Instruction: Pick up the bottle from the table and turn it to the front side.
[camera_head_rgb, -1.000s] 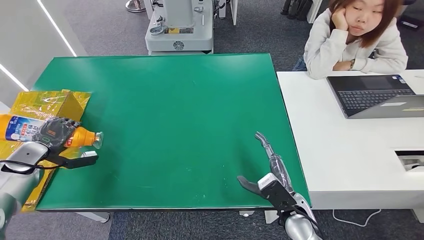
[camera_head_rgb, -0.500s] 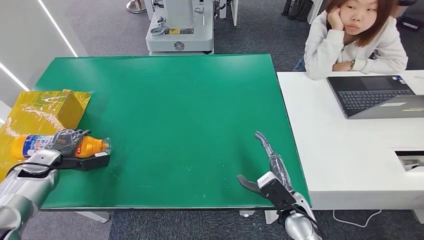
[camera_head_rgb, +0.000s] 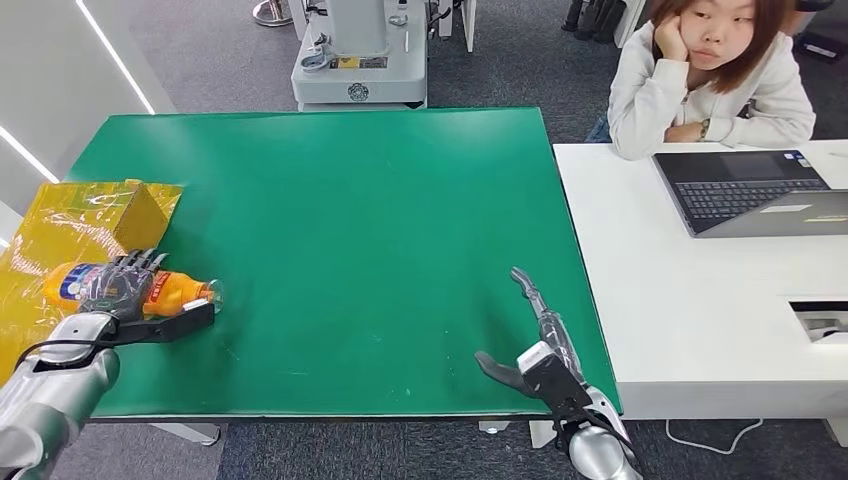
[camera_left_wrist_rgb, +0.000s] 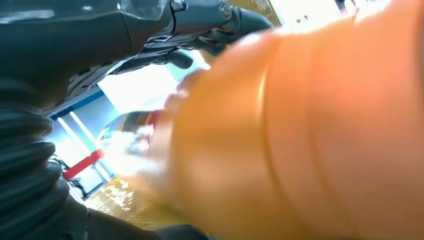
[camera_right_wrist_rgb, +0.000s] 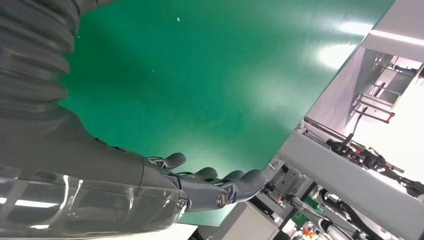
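The left hand (camera_head_rgb: 120, 285) grasps the orange bottle (camera_head_rgb: 170, 291) lying sideways at the green surface's (camera_head_rgb: 380, 220) left edge; the right hand (camera_head_rgb: 535, 345) rests released, fingers apart.

Left hand (camera_head_rgb: 125, 285) hides bottle (camera_head_rgb: 175, 293) mid-label; wrist view of bottle blurred, too close to read.

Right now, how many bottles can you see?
1. An orange bottle lies on its side at the left edge of the green table, beside the yellow wrapping. The robot's left hand grips it. More could be hidden under the wrapping.
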